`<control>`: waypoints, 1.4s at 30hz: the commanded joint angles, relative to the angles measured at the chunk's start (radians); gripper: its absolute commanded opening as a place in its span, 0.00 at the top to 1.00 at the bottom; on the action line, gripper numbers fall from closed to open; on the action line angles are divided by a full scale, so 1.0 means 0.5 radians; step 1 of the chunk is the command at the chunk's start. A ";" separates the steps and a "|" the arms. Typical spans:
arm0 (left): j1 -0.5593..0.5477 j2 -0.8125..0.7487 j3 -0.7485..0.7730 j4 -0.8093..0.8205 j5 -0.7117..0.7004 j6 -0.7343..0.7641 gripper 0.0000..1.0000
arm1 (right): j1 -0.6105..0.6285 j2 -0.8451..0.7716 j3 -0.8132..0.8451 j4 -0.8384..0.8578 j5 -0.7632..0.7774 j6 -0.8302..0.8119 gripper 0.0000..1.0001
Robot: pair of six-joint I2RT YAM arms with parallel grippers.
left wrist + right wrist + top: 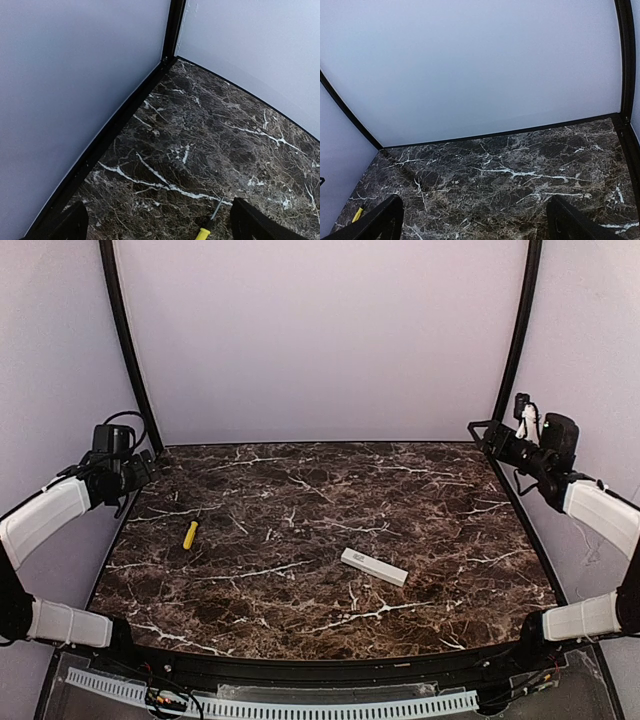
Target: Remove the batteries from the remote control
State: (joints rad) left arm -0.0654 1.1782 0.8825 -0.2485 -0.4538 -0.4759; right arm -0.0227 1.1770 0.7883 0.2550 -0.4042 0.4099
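**A:** What is the left claw (143, 470) doing?

**B:** It is hovering over the left edge of the surface (300, 490). Its fingers (67, 225) are spreading wide and gripping nothing. The bottom of its wrist view is cutting them off, so only two dark tips are showing.

**A:** Is anything lying near it?

**B:** A yellow-handled tool (190, 534) is lying just ahead of that claw, toward its right finger. The wrist view is cropping the handle, showing only a yellow end and a thin shaft.

**A:** And the remote control?

**B:** The remote control (374, 567) is lying flat at a slant, well apart from both claws and between them, nearer the arm bases. Its small mark is too tiny to read. The batteries are not showing, and I cannot tell whether they are sitting inside.

**A:** The right claw?

**B:** The right claw (492, 437) is hanging over the far right corner, its fingers (380, 222) also spreading wide and holding nothing. Only their tips are showing at the bottom of its wrist view.

**A:** And the room?

**B:** Dark brown marble with white veins is covering the surface. Pale lilac walls (320, 340) are closing it in, and black curved posts (124, 340) are rising at the back corners.
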 commanded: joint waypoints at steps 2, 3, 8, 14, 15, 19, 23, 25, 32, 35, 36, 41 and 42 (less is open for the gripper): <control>0.005 0.039 0.199 -0.243 0.370 0.086 0.00 | -0.013 -0.019 0.074 -0.157 -0.123 -0.052 0.02; 0.005 0.066 0.220 -0.258 0.469 0.126 0.00 | -0.013 -0.024 0.066 -0.159 -0.185 -0.087 0.01; 0.005 0.134 0.435 -0.445 0.733 0.257 0.00 | 0.032 -0.020 0.090 -0.247 -0.339 -0.261 0.01; 0.002 0.102 0.464 -0.408 1.178 0.442 0.00 | 0.264 0.011 0.175 -0.496 -0.323 -0.510 0.01; 0.001 0.097 0.411 -0.371 1.227 0.447 0.00 | 0.304 0.011 0.175 -0.502 -0.313 -0.557 0.01; -0.060 0.122 0.327 -0.204 1.502 0.437 0.00 | 0.478 0.051 0.205 -0.676 -0.217 -0.799 0.02; -0.165 0.136 0.371 -0.252 1.522 0.517 0.00 | 0.605 0.108 0.247 -0.792 -0.231 -0.935 0.01; -0.206 0.134 0.403 -0.313 1.468 0.575 0.00 | 0.675 0.118 0.239 -0.826 -0.233 -0.996 0.02; -0.286 0.202 0.553 -0.496 1.429 0.720 0.00 | 0.968 0.163 0.172 -0.922 -0.157 -1.206 0.01; -0.294 0.247 0.563 -0.497 1.375 0.763 0.00 | 1.087 0.204 0.153 -0.982 -0.144 -1.268 0.01; -0.295 0.258 0.550 -0.486 1.372 0.761 0.00 | 1.126 0.220 0.149 -1.005 -0.136 -1.290 0.01; -0.295 0.291 0.528 -0.488 1.377 0.775 0.00 | 1.309 0.303 0.126 -1.094 -0.128 -1.387 0.01; -0.295 0.287 0.521 -0.485 1.372 0.779 0.00 | 1.347 0.319 0.117 -1.099 -0.125 -1.411 0.01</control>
State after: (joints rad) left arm -0.2073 1.3285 1.1458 -0.4606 0.2455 -0.1135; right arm 0.5945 1.3102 0.8722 -0.2516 -0.4847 -0.2333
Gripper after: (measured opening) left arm 0.997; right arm 0.986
